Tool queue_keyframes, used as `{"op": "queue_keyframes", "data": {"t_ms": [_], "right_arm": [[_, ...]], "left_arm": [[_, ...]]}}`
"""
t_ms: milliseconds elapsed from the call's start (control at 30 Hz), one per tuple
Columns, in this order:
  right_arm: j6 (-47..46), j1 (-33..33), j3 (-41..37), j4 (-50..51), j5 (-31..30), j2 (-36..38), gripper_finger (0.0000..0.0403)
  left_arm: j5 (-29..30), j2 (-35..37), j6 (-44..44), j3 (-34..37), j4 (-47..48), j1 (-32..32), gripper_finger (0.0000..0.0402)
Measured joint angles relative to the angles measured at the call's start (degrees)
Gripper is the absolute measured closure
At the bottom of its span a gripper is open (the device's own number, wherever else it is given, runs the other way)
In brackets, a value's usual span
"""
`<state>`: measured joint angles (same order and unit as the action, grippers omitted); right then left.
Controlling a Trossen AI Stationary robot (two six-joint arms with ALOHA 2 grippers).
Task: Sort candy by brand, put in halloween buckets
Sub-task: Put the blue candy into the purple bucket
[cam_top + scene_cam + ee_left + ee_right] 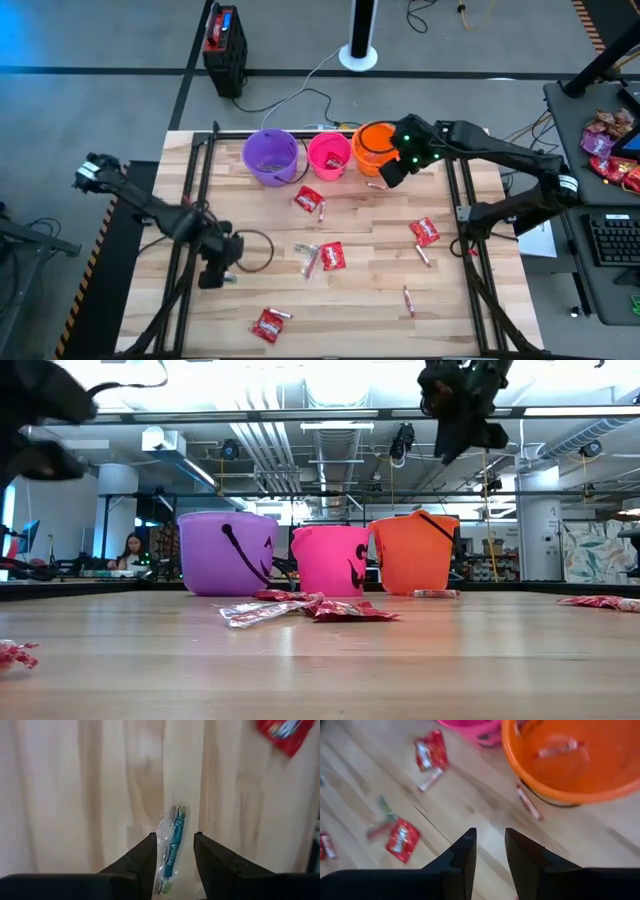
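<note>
Three buckets stood in a row at the table's 12 o'clock edge: purple bucket (270, 156), pink bucket (329, 155), orange bucket (376, 148). The right gripper (392, 172) hung beside the orange rim, fingers apart, empty. The left gripper (215, 275) at 9 o'clock straddled a greenish stick (172, 848), fingers apart. Four red packets (330, 256) lay scattered across the open centre.

red packet (285, 735) cut off at edge, pink bucket (475, 730) partly out of frame
</note>
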<state>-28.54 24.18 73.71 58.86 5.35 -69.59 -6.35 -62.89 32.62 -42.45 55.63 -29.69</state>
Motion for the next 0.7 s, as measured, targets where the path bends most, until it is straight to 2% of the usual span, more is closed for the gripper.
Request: {"op": "queue_keyframes", "data": {"t_ms": [167,433,700], "right_arm": [[-0.06,-0.71,0.0,-1.11,-0.03,1.33,0.0287],[0.1,-2.28,0.0,-1.11,-0.94,1.23,0.0249],[0.05,-3.67,0.0,-1.11,-1.56,1.23,0.0229]], "left_arm": [[1.29,-2.81,3.75,3.56,-4.29,-3.62,0.0269],[2.37,-9.4,4.44,7.32,-13.53,-4.78,0.0221],[2.33,-15.12,5.05,8.5,-16.71,-5.24,0.0229]]}}
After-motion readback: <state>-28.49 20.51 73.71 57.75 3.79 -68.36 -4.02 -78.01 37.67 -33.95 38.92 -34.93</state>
